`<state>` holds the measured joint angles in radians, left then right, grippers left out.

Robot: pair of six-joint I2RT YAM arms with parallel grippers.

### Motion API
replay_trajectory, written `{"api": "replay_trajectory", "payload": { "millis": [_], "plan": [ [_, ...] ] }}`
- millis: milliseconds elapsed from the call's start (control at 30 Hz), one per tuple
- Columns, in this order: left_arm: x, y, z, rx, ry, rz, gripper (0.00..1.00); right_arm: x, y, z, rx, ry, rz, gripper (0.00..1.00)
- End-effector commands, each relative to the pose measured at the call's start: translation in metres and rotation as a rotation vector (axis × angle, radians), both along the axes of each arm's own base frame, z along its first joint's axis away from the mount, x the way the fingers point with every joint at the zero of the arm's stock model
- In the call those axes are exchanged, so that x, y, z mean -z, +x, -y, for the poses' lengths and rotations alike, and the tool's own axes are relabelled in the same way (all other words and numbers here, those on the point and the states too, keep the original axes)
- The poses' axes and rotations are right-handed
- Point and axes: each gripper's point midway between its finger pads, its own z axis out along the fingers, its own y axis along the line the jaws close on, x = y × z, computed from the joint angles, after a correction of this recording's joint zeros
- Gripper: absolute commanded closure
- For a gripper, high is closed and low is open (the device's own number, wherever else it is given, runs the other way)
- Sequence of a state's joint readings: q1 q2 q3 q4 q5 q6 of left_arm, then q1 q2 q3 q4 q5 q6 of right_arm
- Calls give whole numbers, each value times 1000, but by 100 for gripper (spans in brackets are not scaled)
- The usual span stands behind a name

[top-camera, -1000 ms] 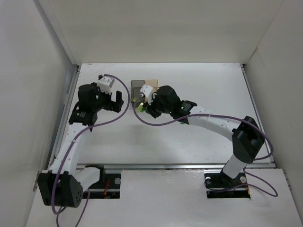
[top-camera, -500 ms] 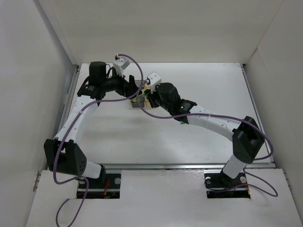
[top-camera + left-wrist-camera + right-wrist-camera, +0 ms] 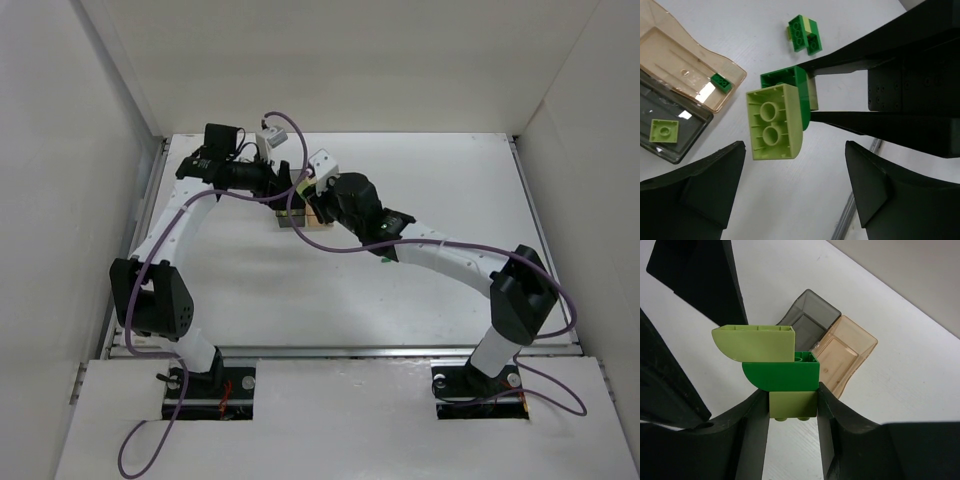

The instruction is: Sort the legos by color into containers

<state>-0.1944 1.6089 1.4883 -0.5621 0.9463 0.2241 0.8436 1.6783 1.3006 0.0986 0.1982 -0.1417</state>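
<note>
Legos lie in both containers: a pale yellow-green plate point(image 3: 664, 131) in the grey container point(image 3: 695, 125), and a small green brick point(image 3: 721, 82) in the amber container point(image 3: 675, 55) touching it. Right of these is a three-brick stack point(image 3: 775, 120), pale green over green over pale yellow. The right end effector point(image 3: 792, 402) pinches its bottom brick. The left end effector point(image 3: 795, 165) is spread wide, clear of the stack. A green-and-yellow clump point(image 3: 804, 34) lies on the surface point(image 3: 790, 210) nearby.
</note>
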Motion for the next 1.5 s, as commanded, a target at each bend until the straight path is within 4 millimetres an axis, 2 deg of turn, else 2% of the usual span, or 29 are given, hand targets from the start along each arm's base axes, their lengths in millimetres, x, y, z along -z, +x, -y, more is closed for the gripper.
{"api": "replay_trajectory", "payload": {
  "millis": [0,67,100,167,300,567,633,667,700,800,900,933,1000,1067,1100,1133,1167,1200,1267,1300,1467],
  "plan": [
    [-21,-16,11,116,-73,30,25,-48,0,-19,-75,82,123,100],
    [-30,-20,15,148,-109,35,31,-48,-1,-20,-86,76,128,100],
    [-30,-20,15,149,-109,35,37,-44,-2,-19,-86,70,121,100],
    [-31,-19,12,146,-118,34,37,-49,-3,-19,-97,70,133,100],
    [-32,-14,7,132,-125,34,33,-38,-7,-16,-111,42,129,100],
    [-32,-7,4,105,-124,11,33,-34,-18,-11,-155,22,138,100],
    [-32,-7,4,101,-127,2,41,-33,-20,-12,-164,24,137,100],
    [-32,-8,4,98,-129,-7,52,-38,-21,-11,-163,30,143,100],
    [-27,-5,4,89,-119,-16,56,-38,-21,-11,-163,30,143,100],
    [-24,-9,3,95,-110,-32,56,-40,-20,-12,-163,36,150,100],
    [-9,-16,3,115,-80,-76,45,-40,-19,-11,-154,35,151,100],
    [-3,-14,3,118,-74,-97,45,-45,-20,-9,-155,34,163,100],
    [-4,-15,4,129,-78,-111,59,-45,-20,-9,-155,34,163,100],
    [-2,-15,4,124,-78,-132,77,-45,-21,-11,-166,36,162,100],
    [-3,-15,4,120,-80,-142,96,-40,-22,-10,-166,30,156,100],
    [-2,-13,4,120,-80,-142,100,-40,-22,-10,-166,30,156,100],
    [-2,-13,4,120,-80,-142,100,-35,-22,-9,-167,22,148,100],
    [-6,-11,5,120,-82,-130,100,-40,-23,-8,-166,29,155,100],
    [-8,-10,5,125,-81,-113,100,-23,-24,-3,-150,1,132,100],
    [-12,-8,5,125,-82,-102,100,-22,-26,0,-150,0,130,100],
    [-18,-3,2,112,-78,-78,100,12,-32,15,-121,-48,78,100]
  ]
}}
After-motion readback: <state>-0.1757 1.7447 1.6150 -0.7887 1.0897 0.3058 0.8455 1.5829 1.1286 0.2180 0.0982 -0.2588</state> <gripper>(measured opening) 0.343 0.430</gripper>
